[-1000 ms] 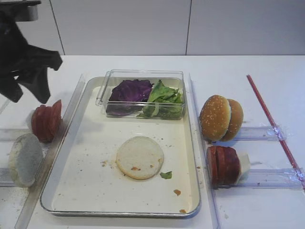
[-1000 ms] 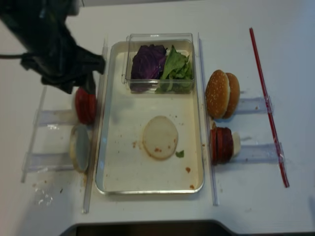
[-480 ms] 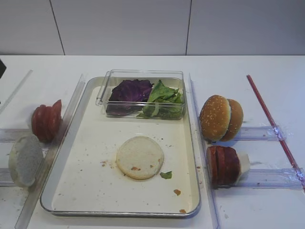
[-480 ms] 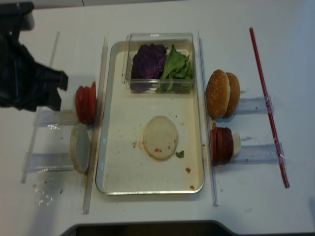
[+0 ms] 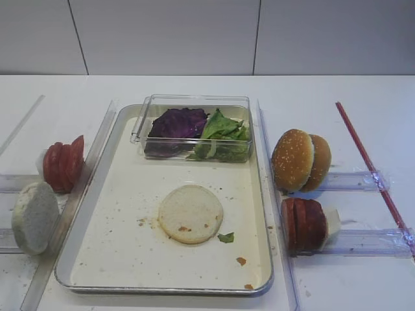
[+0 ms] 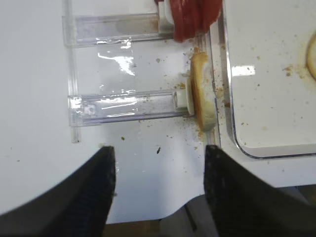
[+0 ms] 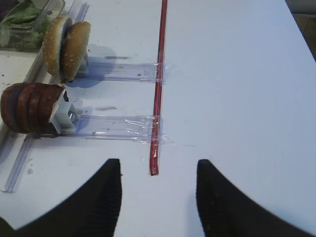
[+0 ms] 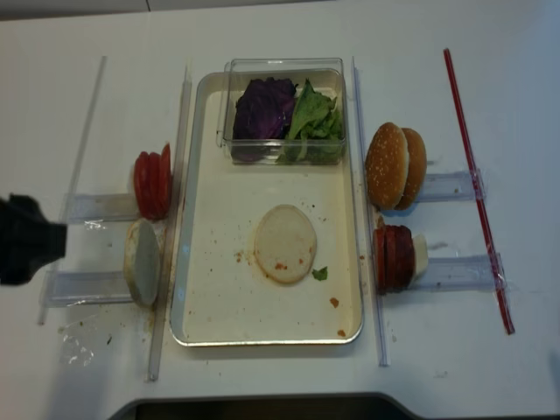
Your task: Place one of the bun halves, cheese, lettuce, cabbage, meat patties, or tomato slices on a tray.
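A pale bun half (image 5: 190, 214) (image 8: 284, 243) lies flat on the floor of the silver tray (image 5: 117, 259) (image 8: 210, 328). A second pale bun half (image 5: 34, 217) (image 6: 202, 103) stands on edge in a clear holder left of the tray. Behind it stand the tomato slices (image 5: 63, 164) (image 6: 192, 17). The clear box at the tray's far end contains purple cabbage (image 5: 178, 123) and green lettuce (image 5: 224, 129). Meat patties (image 5: 303, 223) (image 7: 27, 108) stand right of the tray. My left gripper (image 6: 159, 150) hovers open and empty over the table near the front left. My right gripper (image 7: 158, 165) is open and empty.
Two sesame bun halves (image 5: 300, 159) (image 7: 66, 44) stand in a holder on the right. A long red strip (image 5: 369, 168) (image 7: 158, 84) runs along the far right, ending between my right fingers. My left arm (image 8: 26, 249) shows at the left edge. Crumbs dot the tray.
My left arm has pulled back from above the tomato slices toward the front left and left the exterior high view. The bun half on the tray has not moved.
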